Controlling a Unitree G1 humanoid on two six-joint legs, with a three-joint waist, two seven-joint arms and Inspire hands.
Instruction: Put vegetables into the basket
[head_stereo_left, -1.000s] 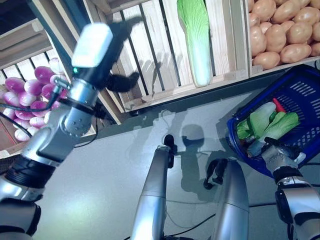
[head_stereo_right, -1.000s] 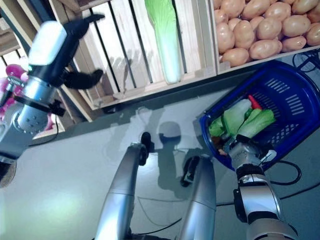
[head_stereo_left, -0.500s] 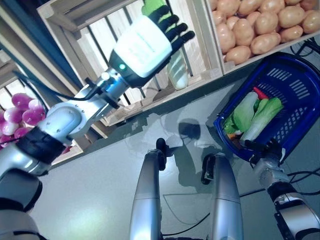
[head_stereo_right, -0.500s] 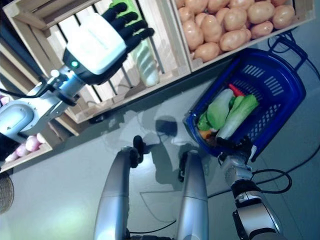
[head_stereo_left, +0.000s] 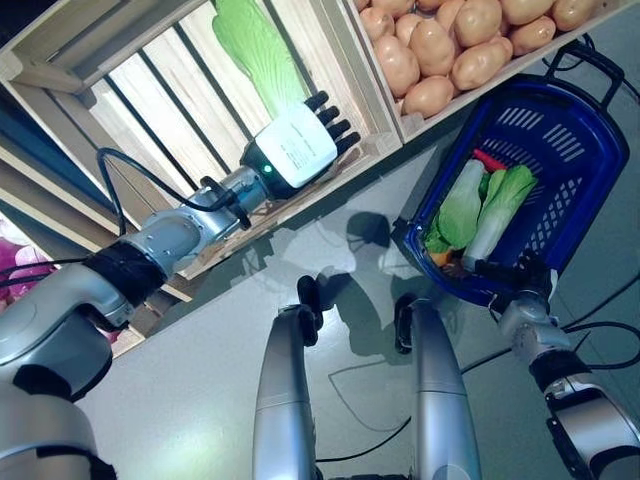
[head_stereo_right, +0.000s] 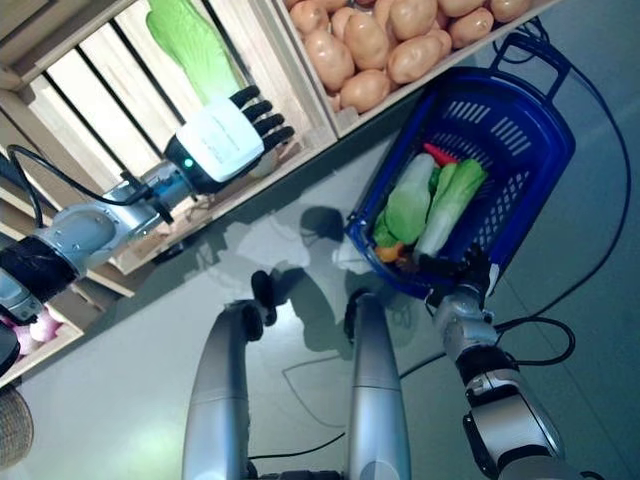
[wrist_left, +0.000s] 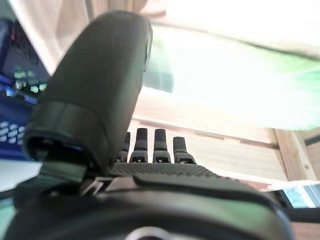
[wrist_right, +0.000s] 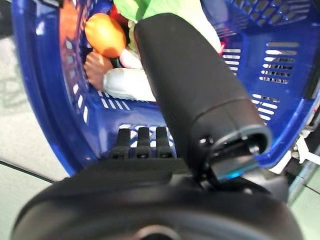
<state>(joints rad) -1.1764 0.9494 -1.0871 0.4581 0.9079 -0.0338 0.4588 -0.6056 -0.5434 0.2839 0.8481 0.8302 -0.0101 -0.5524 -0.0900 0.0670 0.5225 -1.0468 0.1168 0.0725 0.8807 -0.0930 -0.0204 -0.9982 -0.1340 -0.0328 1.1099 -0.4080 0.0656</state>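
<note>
Left eye view: I have the left hand (head_stereo_left: 298, 150) at the wooden crate (head_stereo_left: 150, 90), fingers straight, holding nothing, just below the cabbage (head_stereo_left: 255, 45), probably lining up a grab.

Right eye view: the blue basket (head_stereo_right: 520, 120) already carries greens (head_stereo_right: 432, 200).

Left wrist view: fingers (wrist_left: 161, 145) extended toward the slats.

Right wrist view: right hand (wrist_right: 200, 115) open at the basket's rim, fingers straight.

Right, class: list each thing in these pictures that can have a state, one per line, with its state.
Blue plastic basket: on the floor, partly filled with vegetables.
Long pale green cabbage: lying in the slatted wooden crate, not held.
Potato crate: full of brown potatoes.
Left hand: open, fingers straight, at the cabbage crate.
Right hand: at the basket's near rim; open.
</note>
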